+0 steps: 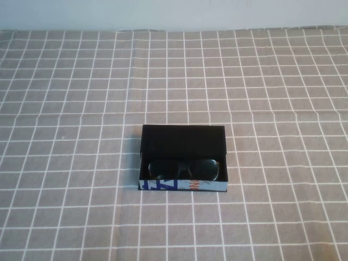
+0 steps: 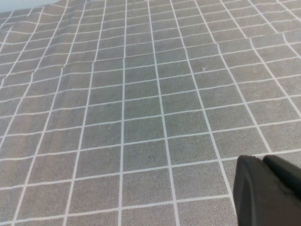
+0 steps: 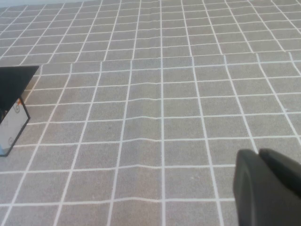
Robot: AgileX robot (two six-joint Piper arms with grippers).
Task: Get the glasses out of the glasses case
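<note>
The glasses case (image 1: 183, 159) lies open in the middle of the table, its black lid (image 1: 183, 140) folded back and its light blue printed front (image 1: 182, 186) facing me. The black glasses (image 1: 184, 168) lie inside it, lenses side by side. Neither arm shows in the high view. My left gripper (image 2: 262, 159) is shut and empty above bare cloth, with no task object in its view. My right gripper (image 3: 258, 153) is shut and empty; a corner of the case (image 3: 11, 99) shows at the edge of its view, well away from the fingers.
A grey tablecloth with a white grid (image 1: 81, 109) covers the whole table, with slight creases. A pale wall (image 1: 174, 13) runs along the far edge.
</note>
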